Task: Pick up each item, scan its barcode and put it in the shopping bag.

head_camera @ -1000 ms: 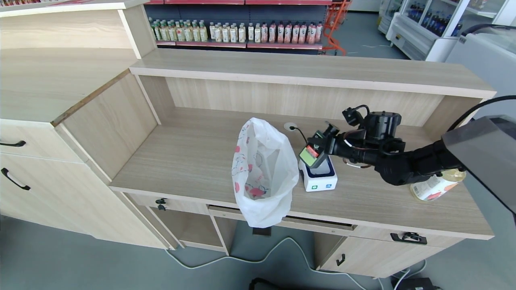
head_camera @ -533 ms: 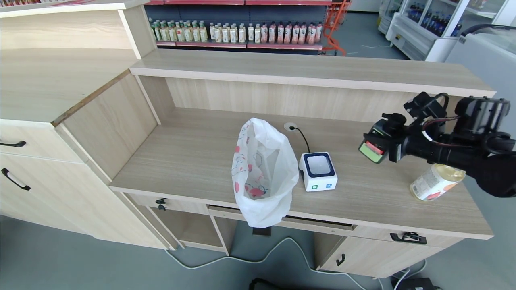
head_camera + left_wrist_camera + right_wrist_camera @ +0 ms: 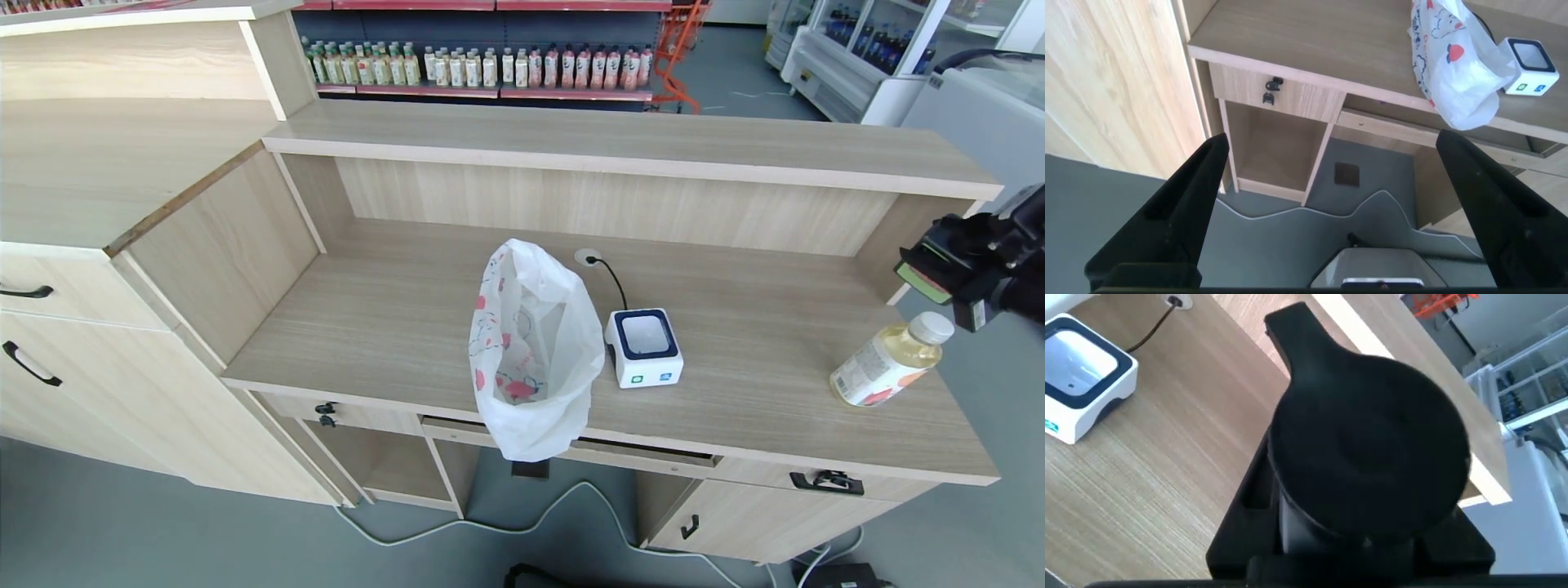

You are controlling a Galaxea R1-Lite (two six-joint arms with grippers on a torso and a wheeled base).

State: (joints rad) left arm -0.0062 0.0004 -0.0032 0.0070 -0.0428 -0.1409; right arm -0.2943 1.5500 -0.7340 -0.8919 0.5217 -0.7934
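1. The right pincer [image 3: 939, 273] has pulled back from over the scanner [image 3: 643, 347]. It is now up in the air at the far right end of the counter [image 3: 392, 318], just past the bottle [image 3: 890, 365].
2. It grips a small green and red pack [image 3: 921, 275]. The green face looks back toward the bag [image 3: 535, 343]. I cannot tell which way the long side runs.
3. The left pincer [image 3: 1331, 204] is held up in front of the counter, spread wide.
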